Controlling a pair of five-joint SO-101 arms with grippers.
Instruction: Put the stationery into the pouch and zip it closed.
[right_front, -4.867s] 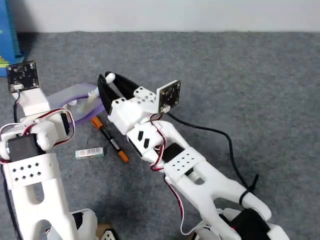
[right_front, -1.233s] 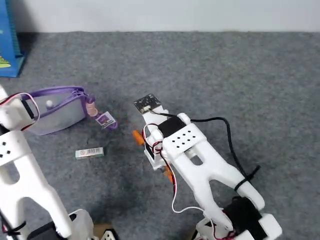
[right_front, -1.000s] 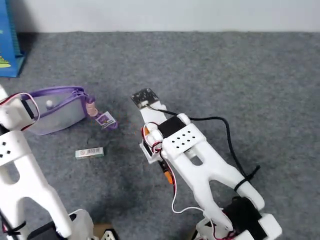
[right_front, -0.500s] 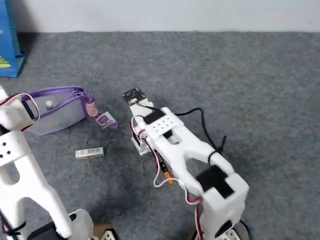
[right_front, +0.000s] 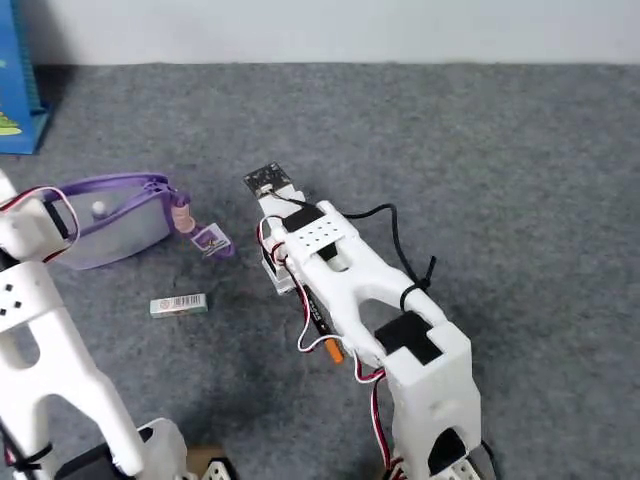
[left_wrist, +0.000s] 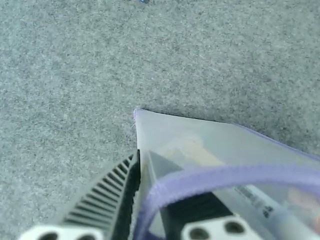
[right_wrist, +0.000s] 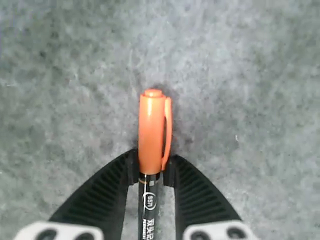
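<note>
"How far along is it?"

"Early, I'd say. The right gripper (right_wrist: 150, 169) pinches the orange pen (right_wrist: 151, 131) low at the carpet (right_front: 500, 150), well apart from the pouch (right_front: 110, 228). The left gripper (left_wrist: 142, 172) clamps the pouch's open rim. A small labelled block (right_front: 179, 304) lies outside, and the zipping is left to do."

Open across the grey carpet (right_front: 500, 180) beyond and to the right of the right arm (right_front: 350, 290), up to the wall (right_front: 320, 30). Blocked mid-table by that arm, low over the pen (right_front: 332, 350). Tight between it and the pouch (right_front: 120, 225), with a zip charm (right_front: 210, 241) and a small labelled block (right_front: 179, 305) lying there. Closed off on the left by the left arm (right_front: 40, 330) and a blue box (right_front: 15, 90).
</note>
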